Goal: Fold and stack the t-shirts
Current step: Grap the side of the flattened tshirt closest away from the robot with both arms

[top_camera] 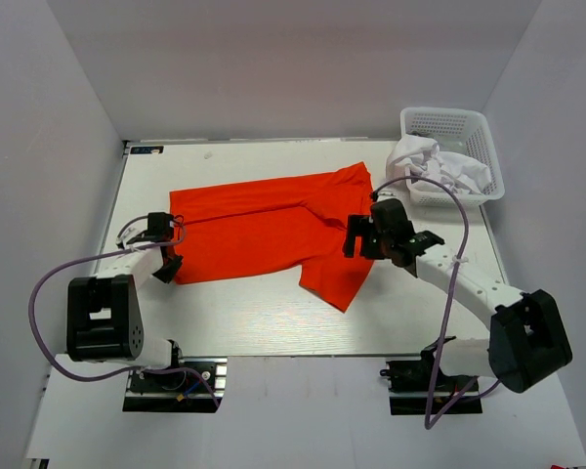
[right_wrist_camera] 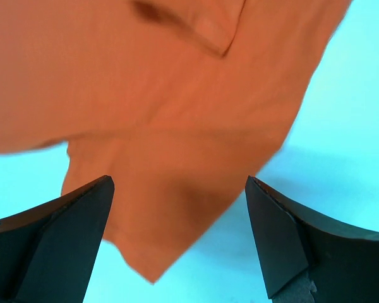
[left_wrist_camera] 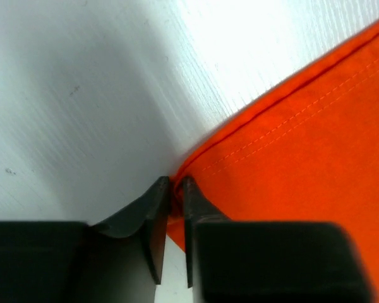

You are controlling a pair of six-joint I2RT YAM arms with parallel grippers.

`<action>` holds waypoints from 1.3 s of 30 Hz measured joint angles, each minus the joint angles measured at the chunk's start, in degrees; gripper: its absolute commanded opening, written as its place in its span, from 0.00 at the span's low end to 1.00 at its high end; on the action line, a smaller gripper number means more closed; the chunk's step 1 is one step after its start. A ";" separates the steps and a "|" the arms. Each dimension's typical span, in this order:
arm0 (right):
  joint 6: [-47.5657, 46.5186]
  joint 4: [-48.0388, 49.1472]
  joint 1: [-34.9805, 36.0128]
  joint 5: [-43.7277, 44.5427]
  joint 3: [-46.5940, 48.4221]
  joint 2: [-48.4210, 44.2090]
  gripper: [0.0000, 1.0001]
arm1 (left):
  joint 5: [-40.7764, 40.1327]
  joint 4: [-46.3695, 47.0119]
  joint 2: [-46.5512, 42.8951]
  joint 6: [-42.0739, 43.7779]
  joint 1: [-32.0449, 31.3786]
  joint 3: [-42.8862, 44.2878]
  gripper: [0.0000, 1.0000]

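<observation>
As folding needed a raised edge, the left tool point(left_wrist_camera: 175, 183) pinched the orange t-shirt point(top_camera: 264, 230) by its hem; the right tool point(right_wrist_camera: 178, 182) hung spread.

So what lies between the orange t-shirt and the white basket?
White t-shirts spilling from the basket's left side toward the orange t-shirt, then a narrow strip of bare table. Seen in the top view.

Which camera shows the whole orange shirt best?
The top external view: all of the orange shirt is in view, lying on the table. The left wrist view shows only a stitched corner, pinched in the left tool. The right wrist view shows a blurry part past the open right tool.
</observation>
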 measured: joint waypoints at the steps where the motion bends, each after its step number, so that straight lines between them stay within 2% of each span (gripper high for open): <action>1: 0.07 -0.83 0.68 -0.02 -0.39 -0.59 0.90 | 0.11 0.24 -0.50 -0.44 0.07 -0.48 0.15; 3: 0.24 -2.71 2.56 0.00 -1.38 -1.40 0.90 | 0.72 0.57 -1.70 -0.83 0.15 -1.49 0.00; 10: 1.14 -6.23 8.72 -2.27 -6.86 -1.70 0.87 | 1.97 0.48 -2.64 -1.14 0.15 -2.19 0.00; 15: 1.90 -5.92 12.22 -4.66 -7.30 0.94 0.86 | 2.03 0.20 -2.89 -1.29 0.15 -2.25 0.00; 24: 5.40 -4.72 16.44 -4.35 -7.28 5.29 0.72 | 2.08 0.20 -2.91 -1.33 0.15 -2.29 0.00; 27: 6.25 -4.52 17.86 -2.75 -7.19 5.77 0.56 | 2.10 0.20 -2.91 -1.29 0.15 -2.29 0.00; 28: 6.67 -4.48 18.43 -1.86 -7.02 6.16 0.32 | 2.10 0.20 -2.91 -1.29 0.15 -2.29 0.00; 29: 6.78 -4.68 18.88 -1.25 -6.67 6.64 0.16 | 2.10 0.17 -2.91 -1.29 0.15 -2.29 0.00; 31: 7.87 -5.33 19.78 0.55 -5.81 8.13 0.00 | 2.12 0.13 -2.91 -1.27 0.15 -2.27 0.00; 39: 8.57 -8.55 21.14 5.90 -3.15 9.33 0.00 | 3.26 -1.51 -2.82 -0.79 0.15 -1.66 0.00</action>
